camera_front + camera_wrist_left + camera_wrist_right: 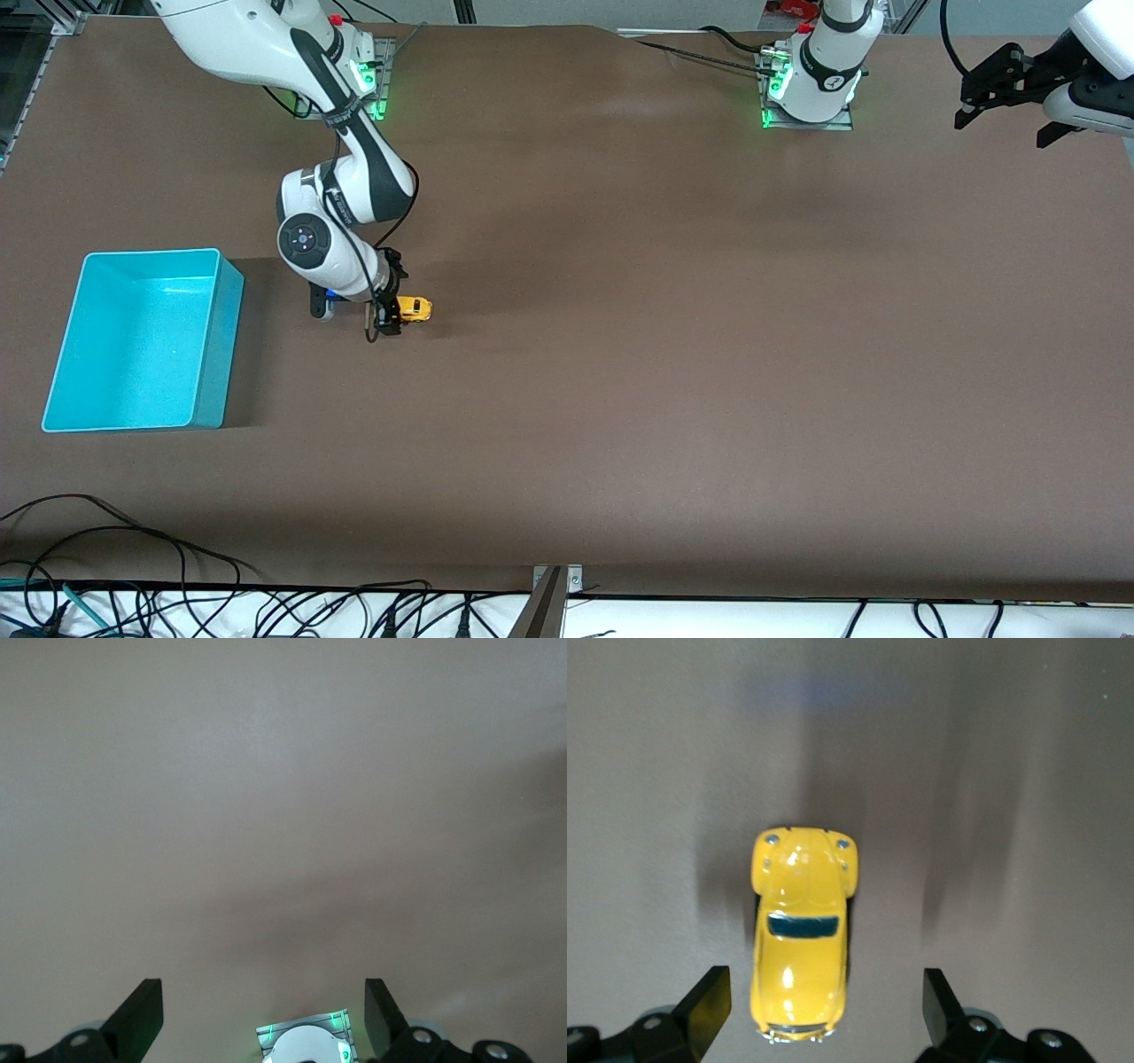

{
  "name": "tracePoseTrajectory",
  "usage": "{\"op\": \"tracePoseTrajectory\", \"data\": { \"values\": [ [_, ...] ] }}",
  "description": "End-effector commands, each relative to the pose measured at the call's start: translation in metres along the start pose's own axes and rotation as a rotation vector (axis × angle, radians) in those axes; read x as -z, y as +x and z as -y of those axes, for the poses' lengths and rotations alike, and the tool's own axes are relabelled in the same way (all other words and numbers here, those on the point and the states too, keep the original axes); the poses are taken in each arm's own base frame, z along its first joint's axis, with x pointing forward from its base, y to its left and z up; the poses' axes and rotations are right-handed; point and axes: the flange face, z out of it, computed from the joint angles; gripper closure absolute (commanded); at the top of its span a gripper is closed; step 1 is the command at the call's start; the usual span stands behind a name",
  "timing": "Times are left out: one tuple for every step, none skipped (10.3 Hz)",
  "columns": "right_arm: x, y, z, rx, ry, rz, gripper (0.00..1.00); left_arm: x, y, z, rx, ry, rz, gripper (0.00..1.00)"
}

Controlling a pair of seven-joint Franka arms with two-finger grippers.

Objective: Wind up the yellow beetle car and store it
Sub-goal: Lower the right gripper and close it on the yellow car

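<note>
I had the right gripper point(387, 317) low over the small glossy yellow beetle toy car point(799, 939), its 2 black fingers point(702, 1003) spread on either side of the rear end, not touching. The car sat on the brown table point(664, 354), near the open turquoise plastic bin point(142, 341). The left gripper point(983, 89) waited released above its end.

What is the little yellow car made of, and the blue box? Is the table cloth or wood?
The yellow beetle car looks like glossy painted metal or hard plastic: bright glints sit on its roof and hood. The turquoise bin looks like smooth plastic, with thin even walls and a soft sheen inside. The table seems covered in a matte brown sheet, maybe felt or paper; it shows no shine or wood grain.
</note>
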Motion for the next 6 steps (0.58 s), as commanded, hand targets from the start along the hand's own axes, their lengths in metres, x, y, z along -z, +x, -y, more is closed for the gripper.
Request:
{"op": "tracePoseTrajectory", "data": {
  "values": [
    [-0.004,-0.002,-0.011,-0.012,0.010,-0.003,0.49,0.008,0.001,-0.005,-0.006,0.011,0.005,0.00],
    [-0.006,-0.003,-0.011,-0.009,0.009,-0.005,0.62,0.007,0.002,-0.010,-0.013,0.011,0.005,0.00],
    [-0.004,-0.004,-0.010,-0.010,0.011,-0.003,0.81,0.007,0.004,-0.026,-0.033,0.023,0.008,0.00],
    [-0.002,-0.003,-0.009,-0.011,0.013,-0.003,0.86,0.006,0.005,-0.032,-0.044,0.034,0.010,0.00],
    [0.002,-0.004,-0.006,-0.009,0.018,-0.003,0.86,0.006,0.005,-0.034,-0.047,0.030,0.010,0.00],
    [0.006,-0.004,-0.004,-0.010,0.019,-0.002,0.86,0.006,0.005,-0.036,-0.050,0.031,0.010,0.00]
  ]
}}
